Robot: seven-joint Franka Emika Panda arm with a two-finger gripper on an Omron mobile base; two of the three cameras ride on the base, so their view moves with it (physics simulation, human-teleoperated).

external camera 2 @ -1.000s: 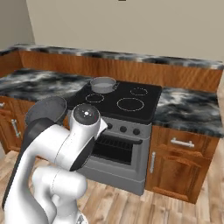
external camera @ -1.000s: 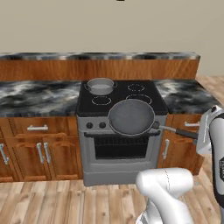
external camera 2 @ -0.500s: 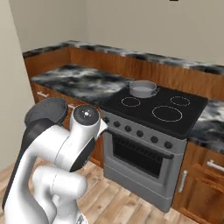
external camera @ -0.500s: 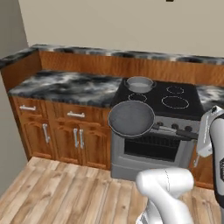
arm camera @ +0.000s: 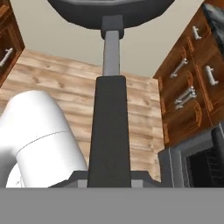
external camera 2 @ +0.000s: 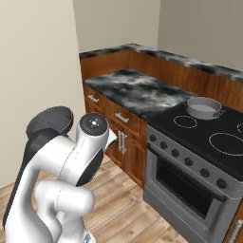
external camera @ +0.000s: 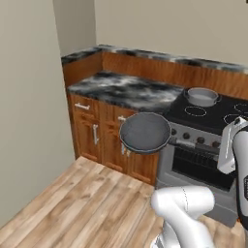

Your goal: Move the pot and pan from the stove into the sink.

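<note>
The dark pan hangs in the air in front of the cabinets, left of the stove. My gripper is shut on the pan's long handle, with the pan bowl at the top of the hand view. From the right base camera the pan shows behind my arm. The grey two-handled pot sits on the back left burner, also seen as the pot on the cooktop. The sink is out of view.
A beige wall closes the left side. A marble counter over wooden cabinets runs into the corner. Wooden floor lies open between the wall and the cabinets. The steel oven front is close on the right.
The whole scene has shifted right as the base turned left: the stove slid right, and the corner counter and beige wall came into view. The pan stays in my gripper.
</note>
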